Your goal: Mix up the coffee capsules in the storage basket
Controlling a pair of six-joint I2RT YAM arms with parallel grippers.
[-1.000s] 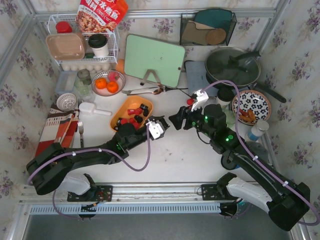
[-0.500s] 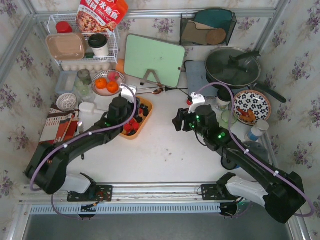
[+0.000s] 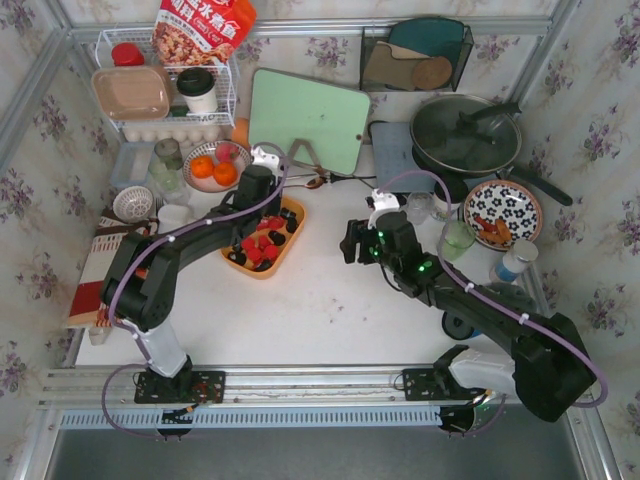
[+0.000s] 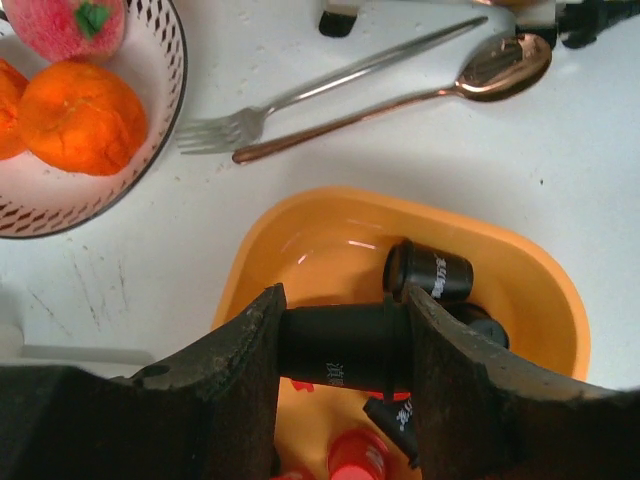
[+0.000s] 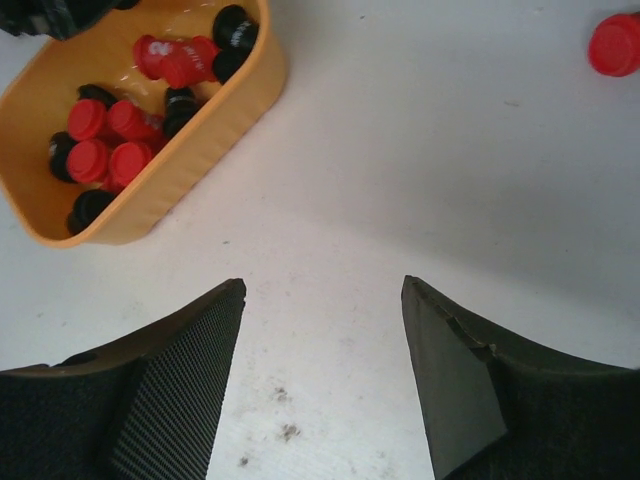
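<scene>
The orange storage basket (image 3: 292, 232) sits left of the table's centre and holds several red and black coffee capsules (image 3: 262, 243). My left gripper (image 3: 266, 203) hangs over the basket's far end, shut on a black capsule (image 4: 340, 345) held sideways between its fingers, above the basket floor (image 4: 320, 245). Another black capsule (image 4: 430, 272) and a red one (image 4: 360, 455) lie below it. My right gripper (image 3: 349, 241) is open and empty over bare table to the right of the basket (image 5: 150, 210). One red capsule (image 5: 614, 45) lies alone on the table.
A bowl of oranges (image 3: 215, 165) stands just beyond the basket, with a fork (image 4: 330, 85) and a spoon (image 4: 490, 70) next to it. A green cutting board (image 3: 308, 120), a lidded pan (image 3: 465, 130) and a flowered plate (image 3: 502, 213) stand behind and to the right.
My left arm swung from the table's middle, left and away, to over the basket's far end. My right gripper came down lower over the table.
</scene>
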